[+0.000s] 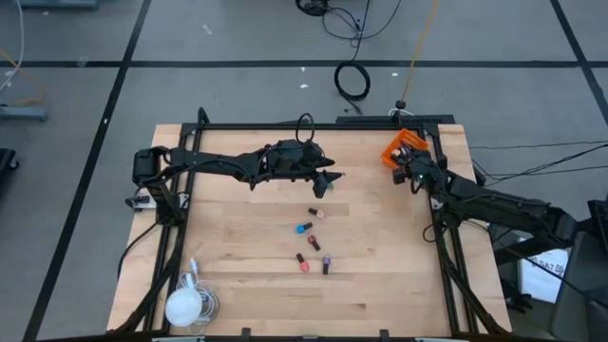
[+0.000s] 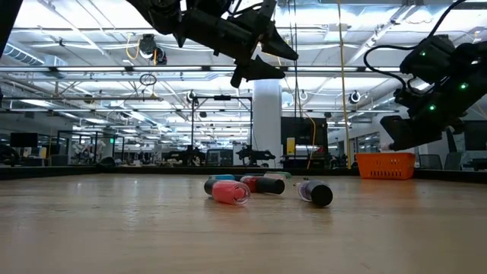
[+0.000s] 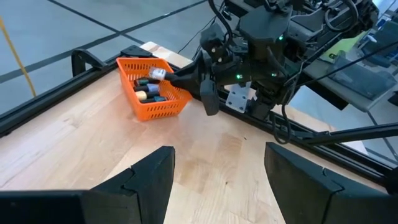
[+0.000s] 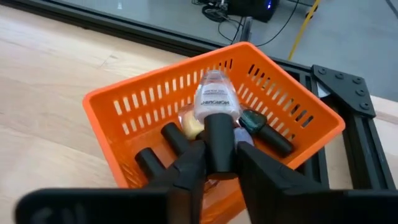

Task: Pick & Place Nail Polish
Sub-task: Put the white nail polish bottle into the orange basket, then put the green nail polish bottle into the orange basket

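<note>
Several tiny nail polish bottles with dark caps lie on their sides on the wooden table: a red one (image 1: 316, 213), a teal one (image 1: 304, 228), a pink one (image 1: 302, 263) and a purple one (image 1: 326, 265). They also show in the low view (image 2: 228, 191). My left gripper (image 1: 328, 180) hangs open and empty above the table, just far of these bottles. My right gripper (image 4: 217, 155) is over the orange bin (image 4: 155, 106) at the far right corner, shut on a pale bottle (image 4: 215, 98). Several more bottles (image 4: 264, 134) lie in the bin. My right gripper pinches the pale bottle's dark cap (image 4: 217, 140) between its two fingers. The fingers slant down into the bin from the table's right side and lie along the bottle. The bottle's glass body (image 3: 156, 74) sticks out ahead of the fingertips, clear above the bottles in the bin.
A black frame rail (image 1: 285, 126) runs along the table's far edge and down both sides. A white round object with a coiled cable (image 1: 185, 306) lies at the near left corner. Bare wood lies between the loose bottles and the bin (image 1: 397, 150).
</note>
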Controlling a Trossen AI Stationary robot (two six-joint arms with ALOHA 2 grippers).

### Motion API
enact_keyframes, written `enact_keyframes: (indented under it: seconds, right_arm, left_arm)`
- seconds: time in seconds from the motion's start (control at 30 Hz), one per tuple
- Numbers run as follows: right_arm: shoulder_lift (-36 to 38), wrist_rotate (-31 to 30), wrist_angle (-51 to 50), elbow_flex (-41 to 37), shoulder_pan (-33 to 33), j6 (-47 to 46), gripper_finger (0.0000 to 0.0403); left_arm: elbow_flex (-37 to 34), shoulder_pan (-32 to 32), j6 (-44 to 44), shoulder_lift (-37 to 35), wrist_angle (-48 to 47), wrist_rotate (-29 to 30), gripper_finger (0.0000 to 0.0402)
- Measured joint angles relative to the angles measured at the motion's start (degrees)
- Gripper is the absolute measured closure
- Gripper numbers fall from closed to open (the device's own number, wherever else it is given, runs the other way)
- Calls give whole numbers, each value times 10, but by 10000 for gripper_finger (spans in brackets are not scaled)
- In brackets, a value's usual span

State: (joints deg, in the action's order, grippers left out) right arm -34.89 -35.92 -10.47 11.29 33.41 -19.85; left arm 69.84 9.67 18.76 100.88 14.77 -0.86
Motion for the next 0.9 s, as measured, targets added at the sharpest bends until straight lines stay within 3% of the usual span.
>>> enact_keyframes:
  seconds: [0.2, 0.43, 0.57, 0.77, 0.9]
  right_arm:
    - [0, 0, 1, 0, 0, 10, 246]
    - [0, 16, 72, 0, -3, 50, 209]
    - [1, 115, 169, 0, -14, 77, 207]
    - [-3, 336, 315, 0, -51, 60, 219]
    - [-21, 415, 353, 0, -101, 39, 226]
  left_arm:
    - [0, 0, 0, 0, 0, 0, 158]
    - [0, 0, -12, 0, 0, 1, 158]
    - [0, 0, -34, 0, 5, 13, 158]
    - [0, 0, -36, 0, 5, 14, 158]
    - [0, 0, -37, 0, 9, 14, 158]
